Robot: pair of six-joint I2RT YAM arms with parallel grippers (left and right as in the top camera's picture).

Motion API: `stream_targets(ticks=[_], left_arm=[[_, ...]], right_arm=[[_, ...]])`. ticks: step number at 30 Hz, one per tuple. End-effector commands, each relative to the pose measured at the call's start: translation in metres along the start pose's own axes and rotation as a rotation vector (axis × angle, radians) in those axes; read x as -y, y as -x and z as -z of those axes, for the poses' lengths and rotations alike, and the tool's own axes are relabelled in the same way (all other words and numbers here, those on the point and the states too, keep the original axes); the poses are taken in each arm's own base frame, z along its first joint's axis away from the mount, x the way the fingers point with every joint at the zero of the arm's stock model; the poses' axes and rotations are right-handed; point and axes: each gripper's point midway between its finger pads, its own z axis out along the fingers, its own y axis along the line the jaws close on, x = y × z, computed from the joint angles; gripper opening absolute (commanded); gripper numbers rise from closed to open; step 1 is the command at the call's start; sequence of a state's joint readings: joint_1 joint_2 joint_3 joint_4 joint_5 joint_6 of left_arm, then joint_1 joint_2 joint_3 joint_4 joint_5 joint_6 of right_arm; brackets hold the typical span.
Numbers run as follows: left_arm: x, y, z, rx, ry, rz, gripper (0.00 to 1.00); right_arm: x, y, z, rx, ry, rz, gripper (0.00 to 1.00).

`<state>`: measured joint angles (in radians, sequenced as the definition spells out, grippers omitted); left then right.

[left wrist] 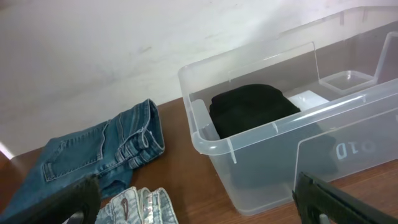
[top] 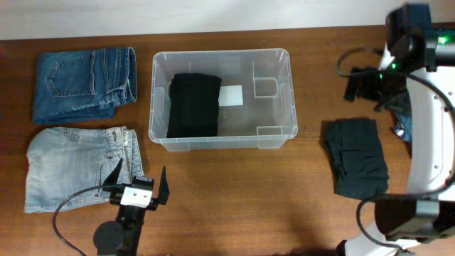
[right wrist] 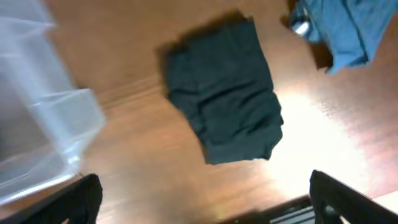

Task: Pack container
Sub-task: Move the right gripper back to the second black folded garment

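Note:
The clear plastic container (top: 281, 135) stands mid-table with a folded black garment (top: 193, 105) in its left half and a white label (top: 231, 94) on its base. It also shows in the left wrist view (left wrist: 273, 134) and at the left edge of the right wrist view (right wrist: 43, 130). My left gripper (top: 140, 183) (left wrist: 196, 202) is open and empty, near the table's front, below the container's left corner. My right gripper (top: 364, 84) (right wrist: 208, 202) is open and empty, high above the table right of the container.
Folded dark blue jeans (top: 84, 84) (left wrist: 99, 152) lie at the back left. Light blue jeans (top: 75, 167) (left wrist: 140, 208) lie in front of them, beside my left gripper. A dark folded garment (top: 355, 156) (right wrist: 227, 99) lies right of the container. A blue cloth (top: 405, 124) (right wrist: 342, 28) lies by the right arm.

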<state>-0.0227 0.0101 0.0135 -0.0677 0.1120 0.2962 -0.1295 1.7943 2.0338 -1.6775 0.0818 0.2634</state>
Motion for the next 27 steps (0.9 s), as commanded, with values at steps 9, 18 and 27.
stream_targets(ticks=[9,18,27], left_arm=[[-0.002,-0.002,0.000,-0.004,0.009,-0.008,0.99],[-0.002,-0.002,0.000,-0.004,0.009,-0.008,1.00],[-0.002,-0.002,0.000,-0.004,0.009,-0.008,0.99]], right_arm=[[0.034,-0.025,-0.105,-0.171,-0.045,-0.150,0.10],[0.005,-0.072,-0.206,-0.243,0.107,-0.164,0.04],[0.004,-0.082,-0.240,-0.199,0.119,-0.163,0.04]])
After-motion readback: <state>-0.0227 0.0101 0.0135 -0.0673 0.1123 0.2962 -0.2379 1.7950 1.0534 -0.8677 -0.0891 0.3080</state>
